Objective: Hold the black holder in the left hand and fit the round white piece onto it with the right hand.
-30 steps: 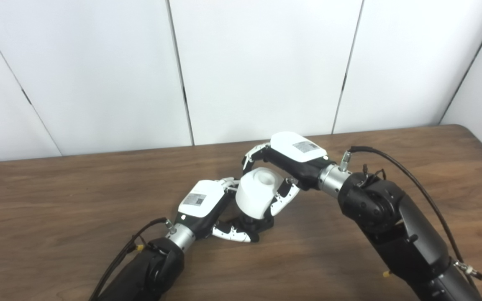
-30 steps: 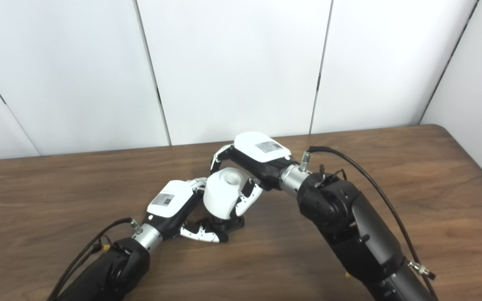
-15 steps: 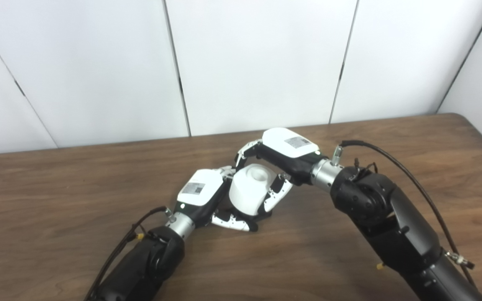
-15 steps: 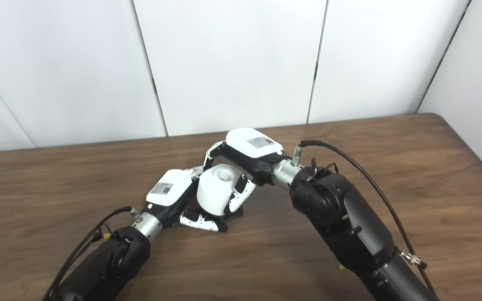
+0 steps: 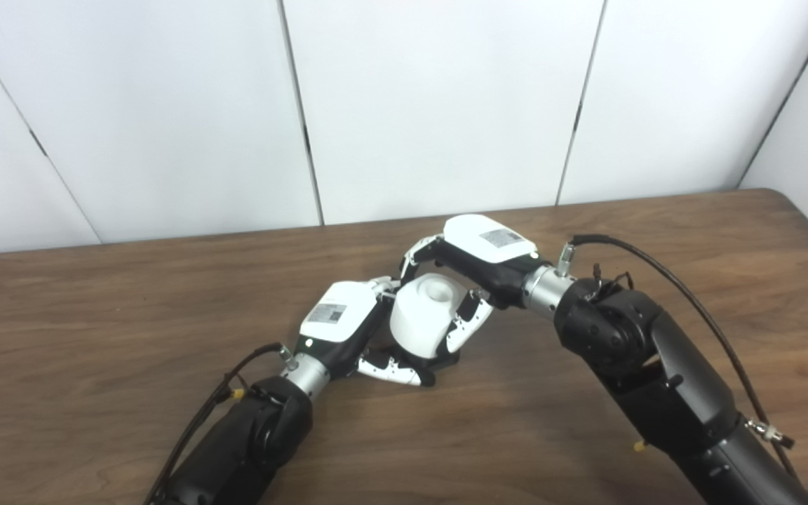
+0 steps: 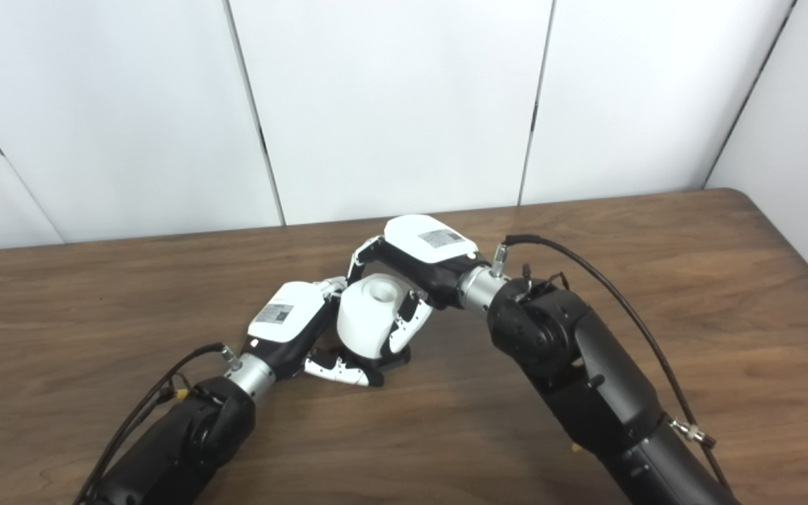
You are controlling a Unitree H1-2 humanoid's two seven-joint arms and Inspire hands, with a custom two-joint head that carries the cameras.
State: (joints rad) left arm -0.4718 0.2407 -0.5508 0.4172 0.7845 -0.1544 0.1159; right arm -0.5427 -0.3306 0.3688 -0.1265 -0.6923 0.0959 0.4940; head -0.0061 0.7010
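White piece (image 5: 423,323) lower, labels illegible.

- The black holder (image 5: 446,360) is mostly covered by the round white piece (image 5: 423,317); only a sliver is seen below it.
- The left hand (image 5: 348,335) grip on it can't really be made out.
- Both arms get cut off at the bottom edge.

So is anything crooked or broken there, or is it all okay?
Nothing looks broken or spilled. The round white piece leans a bit, its open top tipped toward the right hand, so it is not straight on the black holder. The left hand grips the holder low on the table.
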